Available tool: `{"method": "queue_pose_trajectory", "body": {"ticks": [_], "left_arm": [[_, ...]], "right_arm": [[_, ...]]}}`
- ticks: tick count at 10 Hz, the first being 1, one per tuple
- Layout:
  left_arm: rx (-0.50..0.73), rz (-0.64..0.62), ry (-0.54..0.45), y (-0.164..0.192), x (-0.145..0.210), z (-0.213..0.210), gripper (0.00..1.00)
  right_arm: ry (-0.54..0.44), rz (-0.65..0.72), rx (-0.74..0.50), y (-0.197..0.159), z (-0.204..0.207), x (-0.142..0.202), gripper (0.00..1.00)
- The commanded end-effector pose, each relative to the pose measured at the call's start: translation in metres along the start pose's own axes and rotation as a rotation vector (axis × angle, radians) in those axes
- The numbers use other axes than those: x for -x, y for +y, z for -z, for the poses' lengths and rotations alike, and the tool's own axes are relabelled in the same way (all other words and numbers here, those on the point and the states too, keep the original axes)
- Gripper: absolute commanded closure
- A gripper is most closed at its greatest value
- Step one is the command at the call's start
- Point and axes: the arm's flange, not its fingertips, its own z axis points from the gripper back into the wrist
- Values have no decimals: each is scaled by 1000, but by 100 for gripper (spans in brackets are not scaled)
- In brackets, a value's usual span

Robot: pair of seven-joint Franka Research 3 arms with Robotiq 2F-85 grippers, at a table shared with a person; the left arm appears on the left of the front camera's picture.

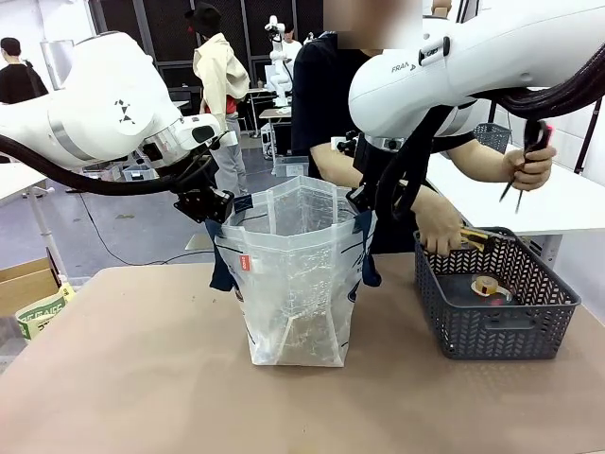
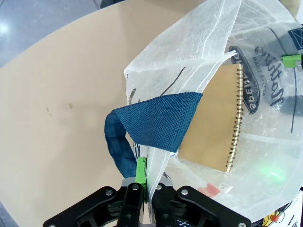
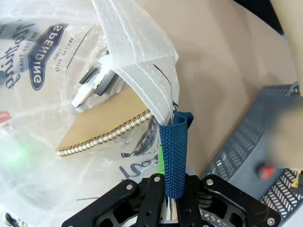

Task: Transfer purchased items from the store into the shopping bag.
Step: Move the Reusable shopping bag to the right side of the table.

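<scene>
Midway along the desk [image 1: 132, 378] the shopping bag [image 1: 293, 284] stands upright, its mouth held wide. The left pincer [image 2: 146, 176] is clenched on its rim beside a navy strap [image 2: 156, 120], and the right pincer [image 3: 170, 183] is clenched on the opposite strap [image 3: 173, 151]. A spiral notebook [image 2: 213, 123] lies inside. Near the desk's right edge a person's hand [image 1: 440, 236] is at the rim of the grey basket [image 1: 492, 326]

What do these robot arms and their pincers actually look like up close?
The left arm and right arm are smooth, rounded white shells, with thick black ribbed cables alongside. The left carries small dark triangle marks; the right, dark lettering starting FRA. The left gripper and right gripper are black and angular, with silver screws and bright green finger pads.
</scene>
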Motion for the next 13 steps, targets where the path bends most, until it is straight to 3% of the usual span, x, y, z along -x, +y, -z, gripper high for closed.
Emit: {"method": "queue_pose_trajectory", "body": {"ticks": [1,13], "left_arm": [[-4,5,0,0,0,0,100],[-4,5,0,0,0,0,100]], "right_arm": [[-3,0,1,0,0,0,100],[-3,0,1,0,0,0,100]]}}
